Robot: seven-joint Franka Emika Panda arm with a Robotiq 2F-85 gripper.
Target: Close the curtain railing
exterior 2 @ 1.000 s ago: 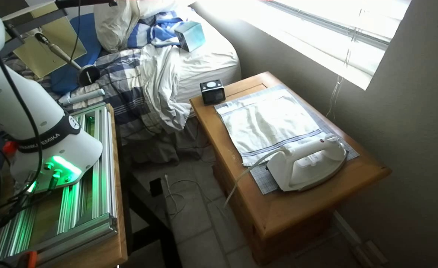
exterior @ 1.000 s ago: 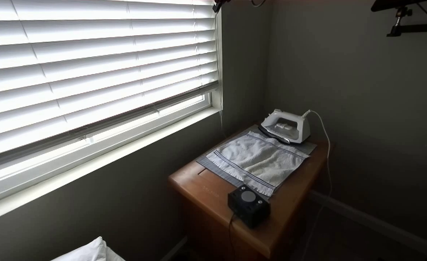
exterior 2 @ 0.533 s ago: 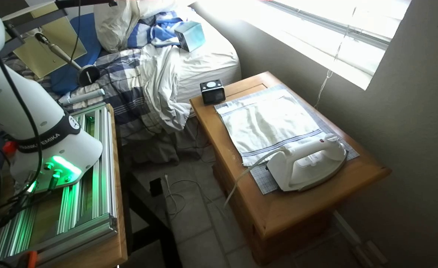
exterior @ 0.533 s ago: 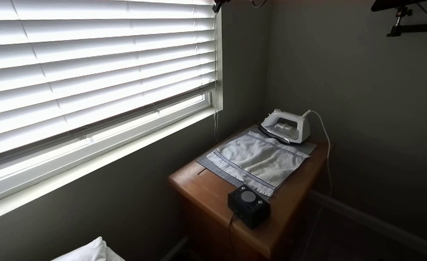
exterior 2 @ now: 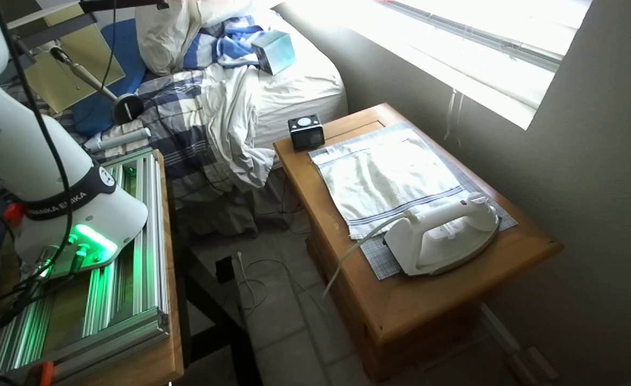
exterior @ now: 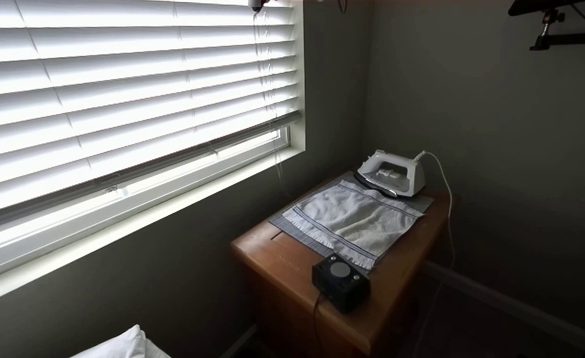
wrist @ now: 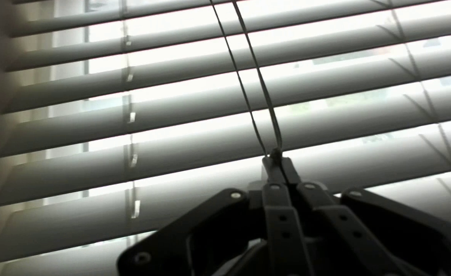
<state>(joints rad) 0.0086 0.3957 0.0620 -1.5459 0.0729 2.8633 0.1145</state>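
I find black two-fingered gripper [wrist: 280, 163] clamped on thin string cords [wrist: 264, 88]. White long-slatted window blind [exterior: 123, 87] hangs behind, bottom above pale sill [exterior: 138, 222]. I advise slow, even pull, avoiding snags.

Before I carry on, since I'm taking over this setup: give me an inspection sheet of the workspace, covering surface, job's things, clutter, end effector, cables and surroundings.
Surface: wooden table carrying a grey mat, partly covered by a striped cloth.
Job's things: window blind hangs with its bottom edge above the sill; light shows between slats.
Clutter: white iron and black box-shaped device on the table.
End effector: shut on a thin cord; a second cord meets it, grip unclear.
Cables: the iron's white cord drops over the table's edge; a black cable crosses the robot arm.
Surroundings: bed with rumpled bedding and a teal box.
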